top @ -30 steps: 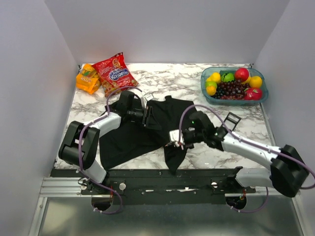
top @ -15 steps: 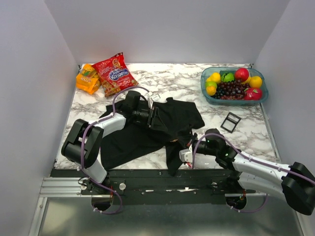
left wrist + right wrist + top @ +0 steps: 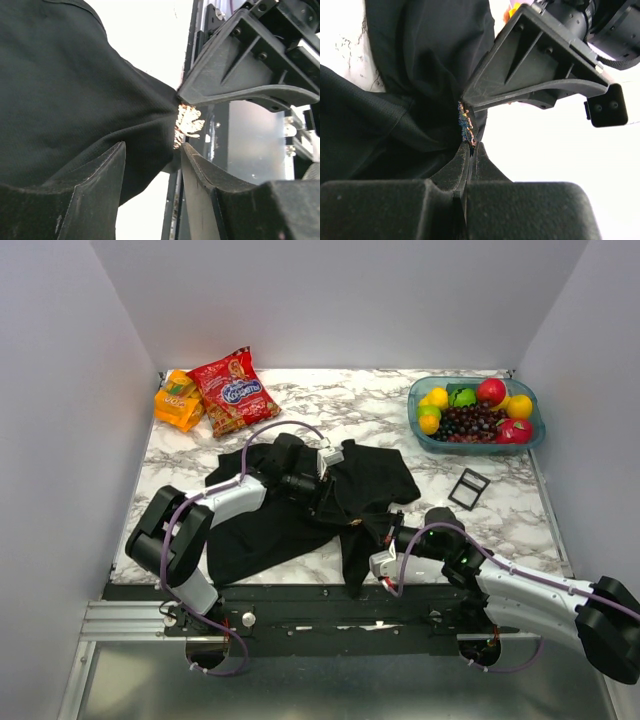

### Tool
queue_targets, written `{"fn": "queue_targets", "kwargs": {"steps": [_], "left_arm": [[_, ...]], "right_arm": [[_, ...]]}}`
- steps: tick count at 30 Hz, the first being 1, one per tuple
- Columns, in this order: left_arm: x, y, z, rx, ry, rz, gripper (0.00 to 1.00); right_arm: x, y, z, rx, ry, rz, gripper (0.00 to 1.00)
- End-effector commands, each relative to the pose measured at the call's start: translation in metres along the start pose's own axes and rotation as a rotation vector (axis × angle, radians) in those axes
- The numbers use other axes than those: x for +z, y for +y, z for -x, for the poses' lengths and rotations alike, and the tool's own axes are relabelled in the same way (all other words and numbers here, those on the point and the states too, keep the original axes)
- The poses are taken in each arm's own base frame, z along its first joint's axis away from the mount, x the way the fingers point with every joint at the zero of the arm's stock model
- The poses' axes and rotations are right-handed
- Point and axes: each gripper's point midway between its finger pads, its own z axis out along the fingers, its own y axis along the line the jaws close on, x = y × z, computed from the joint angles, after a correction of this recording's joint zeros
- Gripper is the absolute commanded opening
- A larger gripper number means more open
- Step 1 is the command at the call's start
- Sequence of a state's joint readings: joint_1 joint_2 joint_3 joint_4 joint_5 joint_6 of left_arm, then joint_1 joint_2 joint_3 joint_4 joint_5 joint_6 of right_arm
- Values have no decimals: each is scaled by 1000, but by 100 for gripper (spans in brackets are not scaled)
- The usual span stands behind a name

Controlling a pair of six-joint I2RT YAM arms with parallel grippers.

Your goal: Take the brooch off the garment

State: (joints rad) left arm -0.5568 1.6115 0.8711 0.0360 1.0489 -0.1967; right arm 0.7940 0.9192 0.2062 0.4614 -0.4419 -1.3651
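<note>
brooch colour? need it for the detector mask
The brooch is pale silvery-gold, glinting against the black garment. Clearest in the left wrist view.

left arm (image 3: 225, 502): white-shelled with black joints, folded at the elbow, forearm reaching low toward the table's middle.
left gripper (image 3: 152, 160): black plastic, two fingers set apart with a clear gap, tips pointing toward the right arm's tips.
right arm (image 3: 520, 580): white and black, stretched low and leftward along the near edge.
right gripper (image 3: 470, 150): black fingers pressed flat together with no gap, tips close to the left gripper's.
</note>
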Motion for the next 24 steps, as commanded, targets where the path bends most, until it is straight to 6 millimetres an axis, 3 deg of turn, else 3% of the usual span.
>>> {"fn": "queue_targets", "kwargs": {"steps": [1, 4, 16, 24], "left_arm": [[4, 9, 16, 82, -28, 29, 57], [9, 9, 21, 102, -32, 13, 56], [18, -7, 14, 147, 50, -87, 0], [22, -17, 28, 140, 29, -127, 0]], "right_arm": [[2, -9, 15, -35, -66, -11, 0], [2, -5, 16, -24, -76, 9, 0], [4, -1, 17, 3, -79, 44, 0], [10, 4, 22, 24, -124, 59, 1]]}}
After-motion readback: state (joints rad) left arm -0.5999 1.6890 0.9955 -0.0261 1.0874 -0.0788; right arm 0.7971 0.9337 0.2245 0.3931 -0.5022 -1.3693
